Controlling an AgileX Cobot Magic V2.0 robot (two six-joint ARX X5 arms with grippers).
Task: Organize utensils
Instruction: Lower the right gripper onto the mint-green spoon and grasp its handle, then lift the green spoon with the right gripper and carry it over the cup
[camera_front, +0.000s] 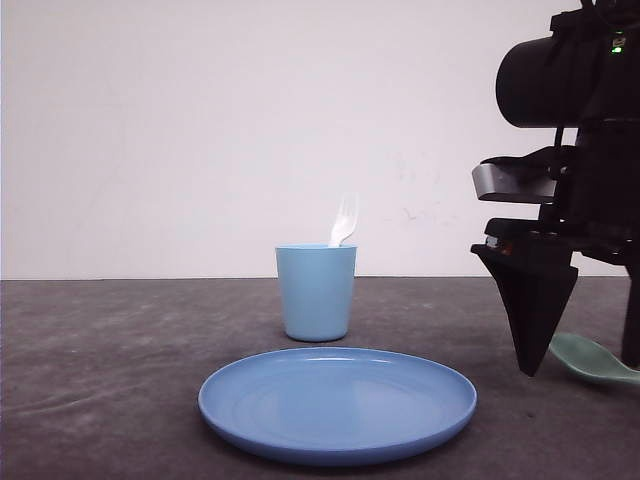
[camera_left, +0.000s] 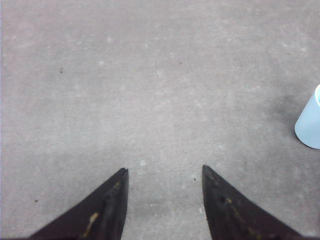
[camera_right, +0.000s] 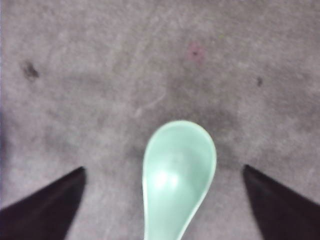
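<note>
The white fork (camera_front: 344, 220) stands tines-up in the light blue cup (camera_front: 316, 292), behind the blue plate (camera_front: 338, 402). To the plate's right, the mint-green spoon (camera_front: 592, 358) lies flat on the table. My right gripper (camera_front: 578, 366) hangs low over it, open. In the right wrist view the spoon's bowl (camera_right: 179, 165) lies between the wide-spread fingers of the right gripper (camera_right: 163, 168), touching neither. My left gripper (camera_left: 164, 168) is open above bare table, with the cup (camera_left: 310, 125) off to one side.
The dark grey tabletop (camera_front: 120, 360) stretches bare to the left of the cup and plate. A white wall (camera_front: 200, 130) closes the back. The right arm's black body (camera_front: 570, 120) fills the upper right.
</note>
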